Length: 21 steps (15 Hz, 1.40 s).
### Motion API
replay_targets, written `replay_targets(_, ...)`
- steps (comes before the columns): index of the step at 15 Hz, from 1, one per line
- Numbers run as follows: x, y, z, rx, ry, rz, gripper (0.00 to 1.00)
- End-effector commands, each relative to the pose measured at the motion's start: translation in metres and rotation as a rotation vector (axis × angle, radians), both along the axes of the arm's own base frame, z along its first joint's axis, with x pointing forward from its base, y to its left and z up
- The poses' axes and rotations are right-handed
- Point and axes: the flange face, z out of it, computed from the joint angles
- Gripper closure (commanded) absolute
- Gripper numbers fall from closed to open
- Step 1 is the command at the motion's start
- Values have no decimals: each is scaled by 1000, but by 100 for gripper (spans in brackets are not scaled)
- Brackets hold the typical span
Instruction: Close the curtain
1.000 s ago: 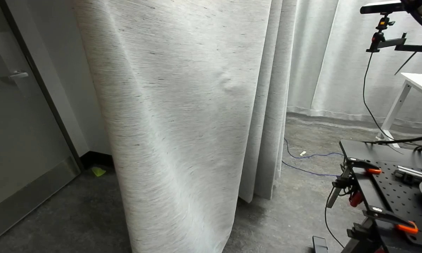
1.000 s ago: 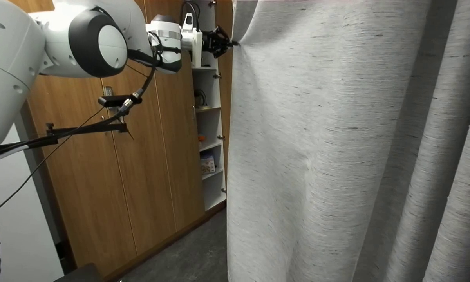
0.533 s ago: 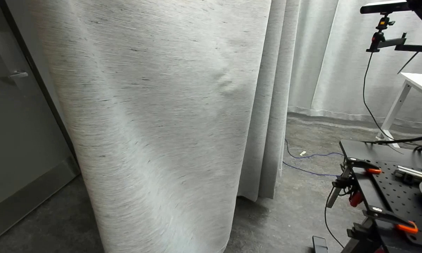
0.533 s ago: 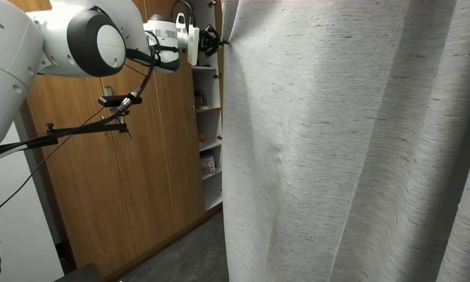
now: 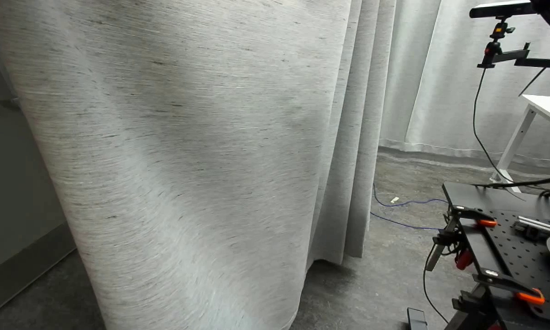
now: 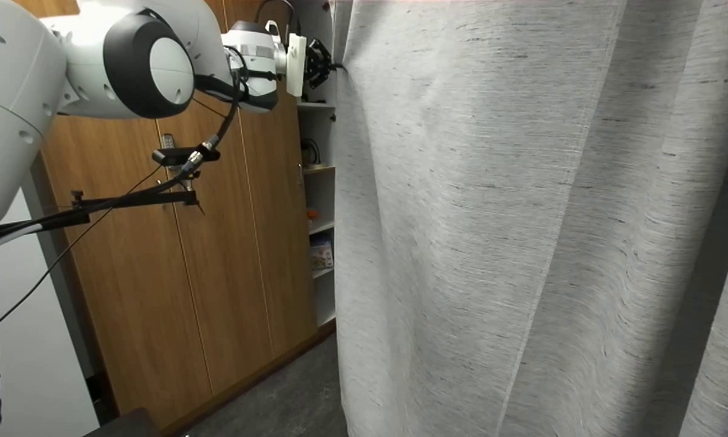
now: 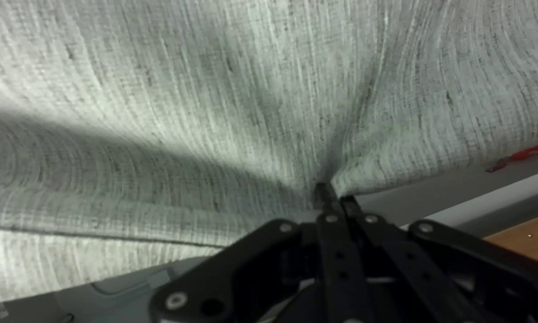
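Observation:
The curtain [image 5: 220,151] is a tall light grey-white heathered drape with vertical folds. It also fills the right half of an exterior view [image 6: 497,200]. My gripper [image 6: 338,65] is at its left edge there, high up, and the fabric puckers out from the fingertips. In the wrist view the gripper [image 7: 335,190] has its fingers together on a pinch of the curtain [image 7: 269,103], with folds running out from that point. The pinched bit itself is mostly hidden between the fingertips. The gripper is out of view in the exterior view with the door.
A wooden cabinet [image 6: 212,273] with open shelves stands behind the arm. A grey door [image 5: 23,183] is partly covered by the curtain. A black perforated table [image 5: 527,252] with orange clamps, a camera on a bracket [image 5: 499,34] and blue cables on the floor are nearby.
My gripper has moved left in an exterior view, pulling the curtain edge with it over the shelves. The curtain has spread left across the door and floor, and its folds have flattened.

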Motion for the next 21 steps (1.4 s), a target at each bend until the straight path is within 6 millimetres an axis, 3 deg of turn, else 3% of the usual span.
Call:
replay_targets(1, -7, 9, 6, -74, 13, 77, 99)
replay_targets(7, -17, 23, 8, -134, 29, 156, 99)
replay_targets(17, -18, 19, 6, -181, 49, 163, 99)
replay_targets(18, -19, 17, 7, -169, 56, 163, 92)
replay_targets(19, -19, 15, 9, -154, 64, 165, 71)
replay_targets(21, -21, 6, 17, -84, 84, 176, 58)
